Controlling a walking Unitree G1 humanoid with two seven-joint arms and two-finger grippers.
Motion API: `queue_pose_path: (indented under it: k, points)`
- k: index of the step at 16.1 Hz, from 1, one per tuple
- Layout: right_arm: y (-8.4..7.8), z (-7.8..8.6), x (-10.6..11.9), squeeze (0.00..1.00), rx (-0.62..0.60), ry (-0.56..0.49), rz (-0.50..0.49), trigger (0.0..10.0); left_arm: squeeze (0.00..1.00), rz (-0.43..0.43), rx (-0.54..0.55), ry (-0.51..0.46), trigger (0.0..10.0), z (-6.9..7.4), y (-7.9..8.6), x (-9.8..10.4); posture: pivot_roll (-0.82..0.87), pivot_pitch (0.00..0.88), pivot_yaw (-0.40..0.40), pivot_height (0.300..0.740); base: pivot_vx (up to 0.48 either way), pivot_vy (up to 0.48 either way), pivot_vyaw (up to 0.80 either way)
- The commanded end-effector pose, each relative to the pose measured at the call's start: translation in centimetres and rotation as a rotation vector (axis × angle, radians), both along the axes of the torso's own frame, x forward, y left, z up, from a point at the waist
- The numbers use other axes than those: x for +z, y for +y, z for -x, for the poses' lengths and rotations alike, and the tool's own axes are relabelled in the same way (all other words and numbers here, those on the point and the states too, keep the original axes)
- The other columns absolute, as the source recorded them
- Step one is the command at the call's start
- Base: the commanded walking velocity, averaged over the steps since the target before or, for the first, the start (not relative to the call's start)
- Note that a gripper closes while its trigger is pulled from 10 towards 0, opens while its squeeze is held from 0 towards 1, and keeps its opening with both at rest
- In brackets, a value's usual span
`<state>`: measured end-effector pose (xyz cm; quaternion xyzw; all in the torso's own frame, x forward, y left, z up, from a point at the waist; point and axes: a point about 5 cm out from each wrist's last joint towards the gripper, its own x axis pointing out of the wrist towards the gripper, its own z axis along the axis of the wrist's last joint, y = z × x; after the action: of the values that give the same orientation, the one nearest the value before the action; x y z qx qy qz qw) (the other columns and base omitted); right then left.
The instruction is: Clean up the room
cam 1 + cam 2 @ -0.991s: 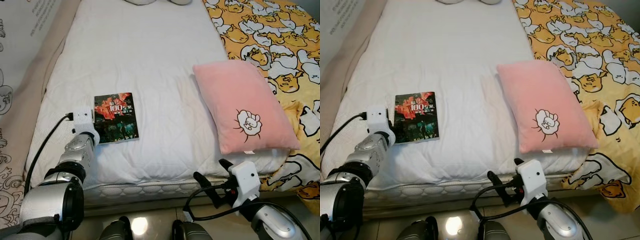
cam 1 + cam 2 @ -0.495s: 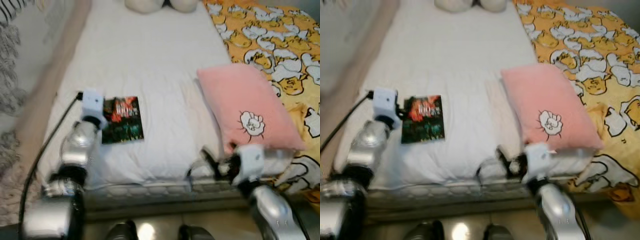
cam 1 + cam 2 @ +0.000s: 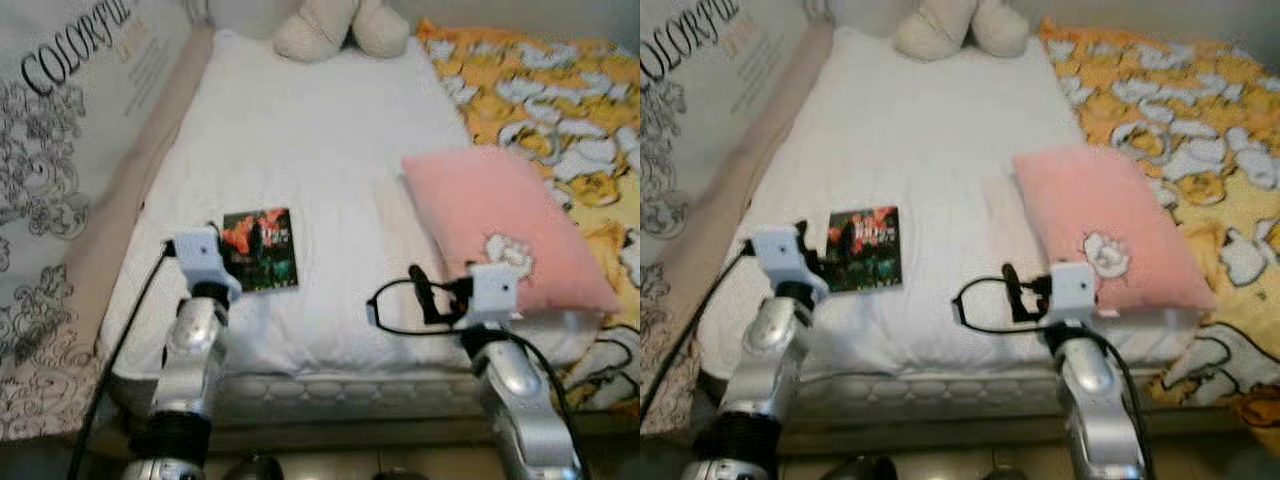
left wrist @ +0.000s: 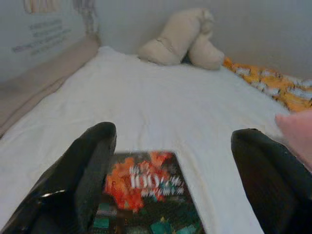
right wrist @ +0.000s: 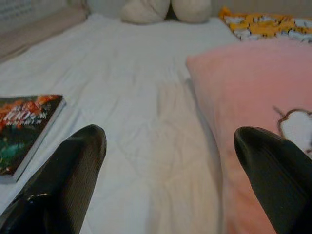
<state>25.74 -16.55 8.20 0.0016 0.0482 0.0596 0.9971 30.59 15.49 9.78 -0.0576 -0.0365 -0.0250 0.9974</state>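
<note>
A book (image 3: 260, 250) with a dark red and green cover lies flat on the white mattress (image 3: 300, 130). My left gripper (image 4: 174, 136) hovers open at the book's near left corner, and the book (image 4: 141, 187) lies between and just ahead of its fingers. A pink pillow (image 3: 505, 225) with a white cartoon patch lies to the right. My right gripper (image 3: 422, 293) is open, low over the sheet next to the pillow's near left edge, holding nothing. Through it I see the pillow (image 5: 253, 92) on one side and the book (image 5: 24, 124) on the other.
A cream plush toy (image 3: 340, 25) sits at the head of the bed. A yellow patterned blanket (image 3: 560, 100) covers the right side. A beige padded rail and printed wall panel (image 3: 60, 150) run along the left. The mattress front edge (image 3: 330, 385) is just below my arms.
The camera has tilted up and the view is blurred. Both arms have risen and moved farther over the bed, left at the book, right beside the pillow.
</note>
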Motion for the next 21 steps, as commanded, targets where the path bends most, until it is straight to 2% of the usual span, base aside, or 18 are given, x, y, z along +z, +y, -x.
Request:
queue_pose_path:
  k: [1, 2, 4, 6, 11, 16, 18, 21]
  points:
    - [-0.3, -0.2, 0.0, 0.00, -0.014, -0.008, 0.022, 10.0, 1.00, 0.007, -0.020, -0.002, 10.0, 0.0, -0.7, 0.2, -0.16, 0.000, 0.039, 0.740, 0.315, -0.360, 0.00]
    - [-0.1, -0.1, 0.4, 1.00, 0.002, -0.060, 0.001, 10.0, 1.00, -0.026, -0.042, 0.031, 10.0, 0.7, -1.2, -0.9, -0.17, 0.000, 0.045, 0.740, 0.315, -0.360, 0.00]
    - [-0.2, 0.2, 0.0, 1.00, -0.010, -0.057, 0.025, 10.0, 1.00, -0.035, -0.058, 0.070, 10.0, 1.4, -1.5, -1.8, -0.18, 0.000, 0.047, 0.740, 0.315, -0.356, 0.00]
    - [-0.4, 0.5, -0.4, 1.00, -0.018, -0.051, 0.035, 10.0, 1.00, -0.045, -0.061, 0.074, 10.0, 1.4, -1.7, -1.8, -0.18, 0.000, 0.051, 0.740, 0.321, -0.352, 0.00]
    - [-0.6, 0.3, -0.4, 1.00, -0.036, -0.085, 0.074, 10.0, 1.00, -0.036, -0.074, 0.058, 10.0, -0.1, -2.0, -1.0, -0.20, 0.000, 0.064, 0.740, 0.330, -0.345, 0.00]
    - [-1.0, 0.8, -0.5, 1.00, -0.031, -0.100, 0.105, 10.0, 1.00, -0.015, -0.041, 0.096, 10.0, 0.5, -1.7, -2.0, -0.21, 0.000, 0.060, 0.740, 0.341, -0.334, 0.00]
    - [-1.2, 0.6, -0.1, 1.00, -0.031, -0.123, 0.115, 10.0, 1.00, -0.014, -0.043, 0.080, 10.0, 0.4, -2.2, -1.7, -0.22, 0.000, 0.057, 0.740, 0.341, -0.334, 0.00]
    - [-1.1, 0.3, 1.0, 1.00, -0.024, -0.166, 0.137, 10.0, 1.00, 0.012, -0.078, 0.049, 10.0, 1.0, -3.2, -1.2, -0.22, 0.000, 0.054, 0.740, 0.348, -0.326, 0.00]
